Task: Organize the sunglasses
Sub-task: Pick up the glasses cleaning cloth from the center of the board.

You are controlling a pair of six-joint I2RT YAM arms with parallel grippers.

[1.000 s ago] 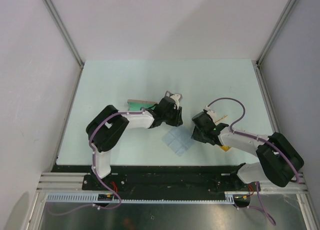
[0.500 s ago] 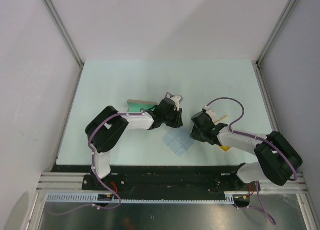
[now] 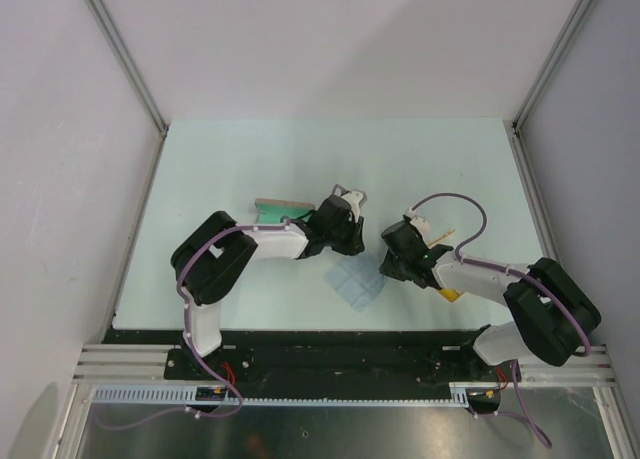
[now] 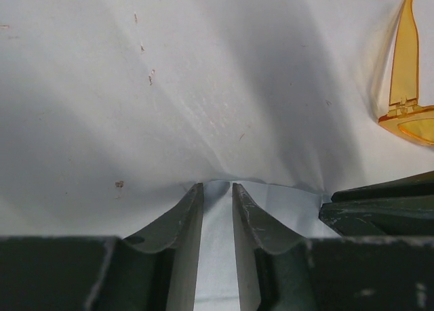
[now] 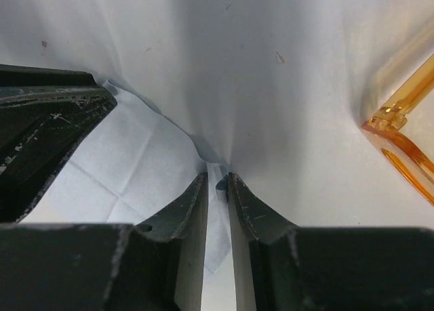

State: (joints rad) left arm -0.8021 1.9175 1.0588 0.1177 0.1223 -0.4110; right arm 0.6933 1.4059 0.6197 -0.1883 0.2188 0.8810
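Note:
The pale blue cloth (image 3: pixel 360 282) lies on the table between my two grippers. My left gripper (image 3: pixel 352 251) comes at its far left corner, jaws nearly together with the cloth's edge between them (image 4: pixel 217 185). My right gripper (image 3: pixel 388 269) is shut on the cloth's right corner, which is bunched up between its tips (image 5: pixel 217 177). The yellow-orange sunglasses (image 3: pixel 452 295) lie mostly hidden under my right arm. One temple arm shows in the left wrist view (image 4: pixel 405 74) and a frame corner in the right wrist view (image 5: pixel 400 138).
The grey-beige case (image 3: pixel 280 207) lies open with a green inside, behind my left forearm. The other gripper's dark fingers show at the edge of each wrist view (image 5: pixel 41 128) (image 4: pixel 380 206). White walls enclose the table.
My right gripper has moved a little to the left, onto the cloth's right corner. My left gripper has barely moved.

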